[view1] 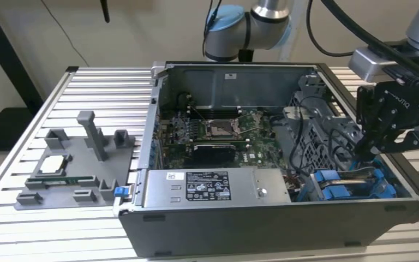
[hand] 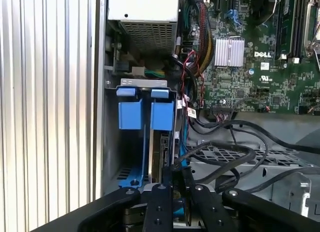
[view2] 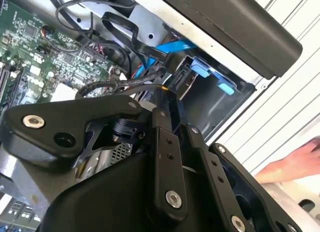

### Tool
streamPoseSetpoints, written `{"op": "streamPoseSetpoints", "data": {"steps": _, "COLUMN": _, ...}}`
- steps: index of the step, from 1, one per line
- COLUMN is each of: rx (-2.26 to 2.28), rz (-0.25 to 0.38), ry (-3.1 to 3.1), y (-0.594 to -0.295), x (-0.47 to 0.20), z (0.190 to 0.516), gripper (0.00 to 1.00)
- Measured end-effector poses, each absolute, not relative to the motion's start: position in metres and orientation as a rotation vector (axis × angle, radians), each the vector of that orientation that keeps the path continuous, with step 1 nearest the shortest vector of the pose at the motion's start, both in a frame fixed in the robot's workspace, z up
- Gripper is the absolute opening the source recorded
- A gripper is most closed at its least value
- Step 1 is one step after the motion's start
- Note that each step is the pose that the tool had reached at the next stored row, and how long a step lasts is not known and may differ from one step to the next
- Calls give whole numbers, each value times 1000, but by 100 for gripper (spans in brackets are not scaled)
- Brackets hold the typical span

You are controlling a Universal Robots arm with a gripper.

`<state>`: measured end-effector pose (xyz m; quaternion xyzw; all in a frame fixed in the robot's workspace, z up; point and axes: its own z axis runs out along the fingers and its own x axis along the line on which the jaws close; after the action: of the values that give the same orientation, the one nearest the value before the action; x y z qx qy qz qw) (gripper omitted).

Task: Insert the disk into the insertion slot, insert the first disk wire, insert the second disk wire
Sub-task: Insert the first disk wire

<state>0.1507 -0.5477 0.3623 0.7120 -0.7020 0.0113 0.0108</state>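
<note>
In the exterior view my gripper reaches down into the open computer case, at the exterior view's right, just over the insertion slot with its blue tabs. In the first wrist view the slot shows two blue tabs, and the disk stands on edge inside it, dark, with a blue carrier strip beside it. The gripper is shut at the disk's near end, and a black disk wire loops right up to its tips. The second wrist view shows the shut gripper and a braided black wire running to it.
The grey power-supply box sits at the case front and the motherboard lies behind it. A perforated cage and loose black cables lie close to the gripper. A grey fixture holds parts on the slatted table. A person's hand rests outside the case.
</note>
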Motion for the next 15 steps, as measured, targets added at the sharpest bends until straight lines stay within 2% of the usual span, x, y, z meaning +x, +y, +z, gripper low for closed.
{"op": "streamPoseSetpoints", "data": {"steps": 15, "rx": 2209, "rz": 22, "ry": -2188, "y": -553, "x": 156, "z": 354, "gripper": 0}}
